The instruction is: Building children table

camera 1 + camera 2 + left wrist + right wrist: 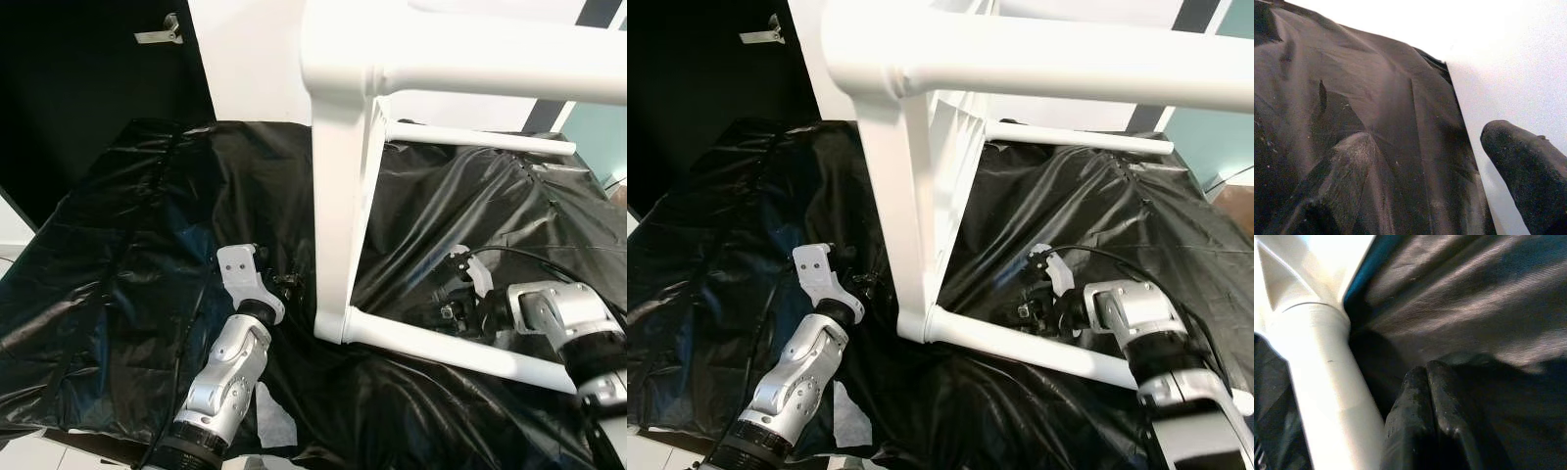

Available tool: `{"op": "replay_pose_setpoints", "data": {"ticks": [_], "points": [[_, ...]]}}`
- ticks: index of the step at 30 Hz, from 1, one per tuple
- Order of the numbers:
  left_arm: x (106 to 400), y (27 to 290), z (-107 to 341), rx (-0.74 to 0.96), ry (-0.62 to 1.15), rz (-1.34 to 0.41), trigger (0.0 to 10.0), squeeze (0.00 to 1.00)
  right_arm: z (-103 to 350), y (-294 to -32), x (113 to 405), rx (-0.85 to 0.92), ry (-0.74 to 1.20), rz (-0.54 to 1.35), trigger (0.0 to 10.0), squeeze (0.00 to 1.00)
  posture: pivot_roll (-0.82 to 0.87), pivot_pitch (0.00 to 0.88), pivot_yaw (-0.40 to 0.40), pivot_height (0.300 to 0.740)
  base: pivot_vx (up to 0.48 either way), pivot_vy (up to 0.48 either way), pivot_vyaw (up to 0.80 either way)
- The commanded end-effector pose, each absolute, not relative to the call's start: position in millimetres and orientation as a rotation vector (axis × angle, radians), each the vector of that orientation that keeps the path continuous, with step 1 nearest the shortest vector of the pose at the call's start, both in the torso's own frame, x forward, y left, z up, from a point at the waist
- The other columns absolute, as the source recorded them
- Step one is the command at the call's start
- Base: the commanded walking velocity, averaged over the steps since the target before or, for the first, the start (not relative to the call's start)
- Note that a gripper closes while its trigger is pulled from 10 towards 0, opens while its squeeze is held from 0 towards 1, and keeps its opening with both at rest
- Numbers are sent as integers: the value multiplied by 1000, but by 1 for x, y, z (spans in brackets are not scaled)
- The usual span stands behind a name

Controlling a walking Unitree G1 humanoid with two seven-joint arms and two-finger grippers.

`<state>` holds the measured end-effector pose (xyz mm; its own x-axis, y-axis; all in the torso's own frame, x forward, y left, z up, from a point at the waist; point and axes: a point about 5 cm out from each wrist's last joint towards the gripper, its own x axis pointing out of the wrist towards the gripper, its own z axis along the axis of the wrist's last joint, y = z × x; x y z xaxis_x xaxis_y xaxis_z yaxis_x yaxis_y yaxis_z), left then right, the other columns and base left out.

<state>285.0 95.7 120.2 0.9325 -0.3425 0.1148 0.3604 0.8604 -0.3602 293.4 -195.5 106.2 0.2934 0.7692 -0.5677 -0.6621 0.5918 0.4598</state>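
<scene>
The white children's table (pixel 338 196) lies on its side on a black plastic sheet (pixel 127 245), with its top panel standing upright. One leg (pixel 460 348) lies low along the sheet, and another leg (pixel 490 73) reaches across high above it. My left gripper (pixel 287 286) sits open at the panel's lower corner. One of its fingers (pixel 1528 176) rests against the white face. My right gripper (pixel 443 313) is shut with nothing in it. Its fingertips (pixel 1426 377) lie on the sheet right beside the low leg (pixel 1322 382).
The sheet is creased and covers the whole work surface. A dark door (pixel 78 88) with a metal bracket (pixel 162 34) stands at the back left beside a white wall. A white scrap (pixel 279 426) lies by my left forearm. A third leg (pixel 480 139) runs along the far side.
</scene>
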Motion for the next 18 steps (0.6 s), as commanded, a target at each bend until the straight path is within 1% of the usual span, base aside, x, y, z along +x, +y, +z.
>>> {"op": "replay_pose_setpoints", "data": {"ticks": [1,2,5,6,7,9,10,11,12,13,14,16,18], "points": [[279,84,124,-361,-95,-639,10000,0,94,-192,283,173,914,980,10000,0,-19,19,5,740,0,0,0],[279,84,123,-361,-93,-642,10000,0,92,-184,272,167,909,1017,10000,0,-24,18,9,740,0,0,0],[280,83,123,-360,-91,-648,10000,0,92,-177,259,163,896,1062,10000,0,-30,17,14,740,0,0,0],[282,83,124,-356,-93,-647,10000,0,94,-180,258,120,848,1020,10000,0,-37,16,21,740,0,0,0],[283,86,124,-348,-97,-637,10000,0,96,-185,264,85,785,946,10000,0,-38,16,21,740,0,0,0],[285,92,124,-341,-97,-616,10000,0,98,-190,273,62,716,853,10000,0,-37,16,21,740,0,0,0],[286,98,123,-333,-95,-600,10000,0,100,-193,280,57,675,781,10000,0,-34,17,20,740,0,0,0],[287,115,121,-301,-90,-573,10000,0,103,-194,289,27,578,663,10000,0,-28,18,19,740,0,0,0],[287,119,121,-290,-89,-567,10000,0,104,-192,290,21,557,643,10000,0,-27,19,19,740,0,0,0],[283,132,122,-246,-97,-581,10000,0,106,-185,288,12,527,643,10000,0,-22,21,20,740,0,0,0],[278,137,123,-228,-98,-611,10000,0,106,-180,286,13,524,648,10000,0,-19,22,21,740,0,0,0],[261,146,123,-226,-70,-729,10000,0,103,-174,285,16,528,656,10000,0,-19,22,21,740,0,0,0],[235,148,124,-238,-13,-925,10000,0,99,-171,286,14,536,654,10000,0,3,26,14,740,0,0,0]]}}
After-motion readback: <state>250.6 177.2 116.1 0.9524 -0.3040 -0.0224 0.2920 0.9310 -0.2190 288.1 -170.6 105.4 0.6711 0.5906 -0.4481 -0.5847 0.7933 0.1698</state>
